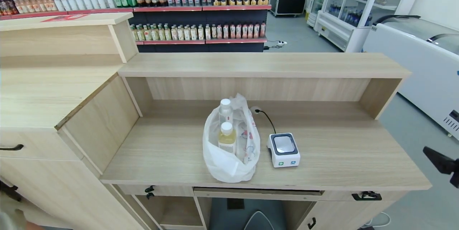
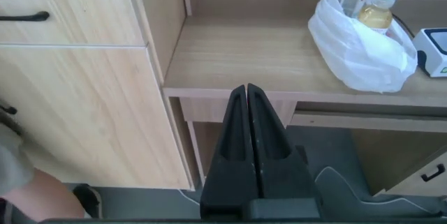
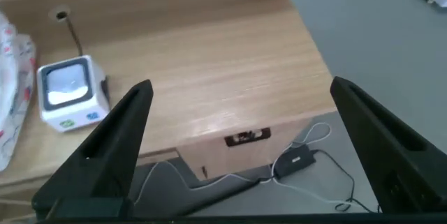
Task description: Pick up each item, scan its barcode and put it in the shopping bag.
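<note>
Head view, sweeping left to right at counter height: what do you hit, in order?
black drawer handle → shopping bag → barcode scanner → right gripper, off the counter's right end

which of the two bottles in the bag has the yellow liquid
The front bottle, nearer the counter edge, holds yellow liquid; the rear bottle holds clear liquid.
</note>
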Motion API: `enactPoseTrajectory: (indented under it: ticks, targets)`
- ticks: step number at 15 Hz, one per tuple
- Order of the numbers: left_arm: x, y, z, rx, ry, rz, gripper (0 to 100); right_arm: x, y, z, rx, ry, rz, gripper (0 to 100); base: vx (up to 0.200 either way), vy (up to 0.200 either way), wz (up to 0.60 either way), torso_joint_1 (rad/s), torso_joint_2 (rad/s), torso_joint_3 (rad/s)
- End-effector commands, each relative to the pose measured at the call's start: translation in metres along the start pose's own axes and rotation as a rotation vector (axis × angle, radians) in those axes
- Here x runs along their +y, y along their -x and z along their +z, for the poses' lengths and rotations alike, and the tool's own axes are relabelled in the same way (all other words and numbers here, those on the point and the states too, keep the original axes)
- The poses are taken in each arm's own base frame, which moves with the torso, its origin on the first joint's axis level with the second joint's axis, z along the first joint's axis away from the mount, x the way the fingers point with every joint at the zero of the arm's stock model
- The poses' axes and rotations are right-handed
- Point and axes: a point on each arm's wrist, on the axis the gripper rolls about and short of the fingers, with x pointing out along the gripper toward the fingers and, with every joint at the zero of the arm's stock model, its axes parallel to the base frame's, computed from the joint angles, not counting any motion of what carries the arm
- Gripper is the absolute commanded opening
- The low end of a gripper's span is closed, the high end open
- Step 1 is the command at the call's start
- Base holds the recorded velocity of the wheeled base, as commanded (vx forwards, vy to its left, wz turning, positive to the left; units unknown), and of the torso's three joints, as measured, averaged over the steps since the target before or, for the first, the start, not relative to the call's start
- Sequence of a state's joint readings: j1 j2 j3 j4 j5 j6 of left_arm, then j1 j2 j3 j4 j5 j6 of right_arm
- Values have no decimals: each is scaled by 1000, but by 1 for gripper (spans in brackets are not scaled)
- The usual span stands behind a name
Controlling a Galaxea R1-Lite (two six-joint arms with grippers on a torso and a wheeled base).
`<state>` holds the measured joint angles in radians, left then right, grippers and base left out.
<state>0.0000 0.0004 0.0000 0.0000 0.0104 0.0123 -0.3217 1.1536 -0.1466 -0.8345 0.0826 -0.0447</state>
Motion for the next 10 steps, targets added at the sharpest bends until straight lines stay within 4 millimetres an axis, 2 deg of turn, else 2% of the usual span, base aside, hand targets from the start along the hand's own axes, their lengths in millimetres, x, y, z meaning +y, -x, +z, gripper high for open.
enactPoseTrajectory:
  ticks: [1,3,5,8,10]
  targets:
    - [0,0,0,0,0,0,0,15,76,-31,-99,7,117,100,0,0,0,0,0,0]
    - [0,0,0,0,0,0,0,15,104,-47,-140,15,164,100,0,0,0,0,0,0]
    - [0,0,0,0,0,0,0,14,122,-62,-176,20,206,100,0,0,0,0,0,0]
    - [0,0,0,0,0,0,0,12,135,-83,-167,28,226,100,0,0,0,0,0,0]
    - [0,0,0,0,0,0,0,11,139,-86,-190,27,243,100,0,0,0,0,0,0]
